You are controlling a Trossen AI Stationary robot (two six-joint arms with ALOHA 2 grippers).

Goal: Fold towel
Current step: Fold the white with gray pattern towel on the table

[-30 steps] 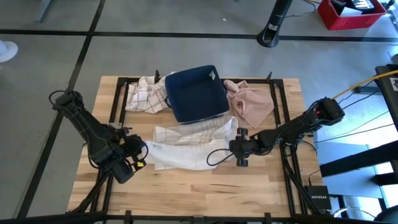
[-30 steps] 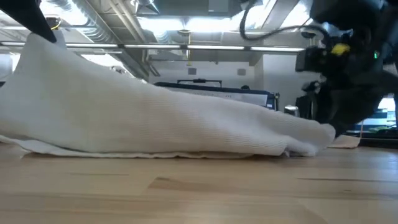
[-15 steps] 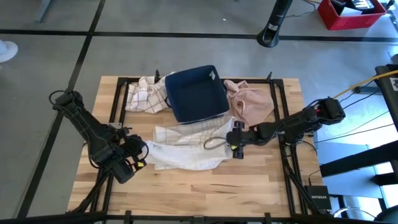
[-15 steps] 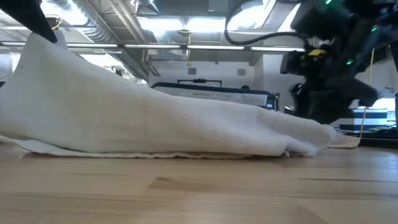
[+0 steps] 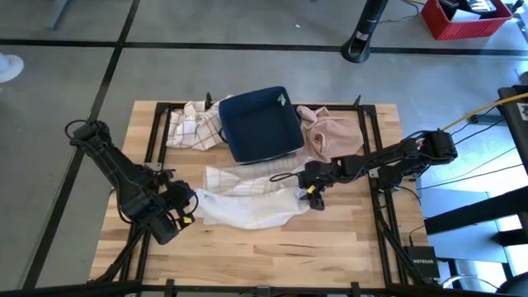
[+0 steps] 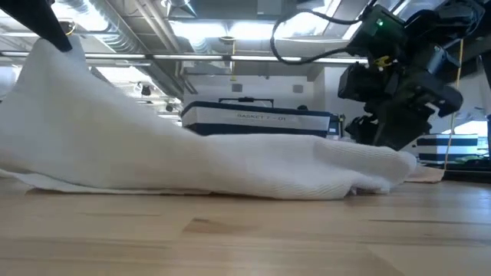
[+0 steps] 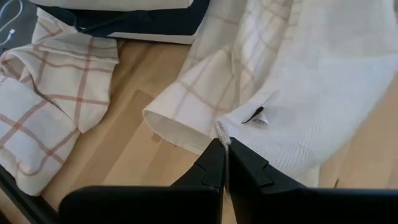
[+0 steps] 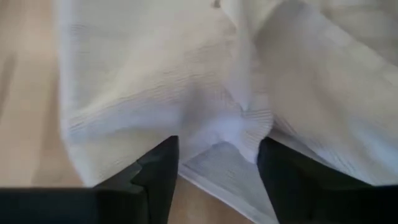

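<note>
I worked in what looked like a lab or a workshop. My wooden table [image 5: 247,247] stood on a grey concrete floor [image 5: 206,66]. Above me were bare pipes and ducts [image 6: 115,31] with strip lights [image 6: 230,31]. A red crate [image 5: 462,21] and loose cables [image 5: 487,107] lay nearby.

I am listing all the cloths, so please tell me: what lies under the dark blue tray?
A checked cloth runs under the dark blue tray at its left edge, and a pink cloth lies against its right side. Anything under its middle is covered.
</note>
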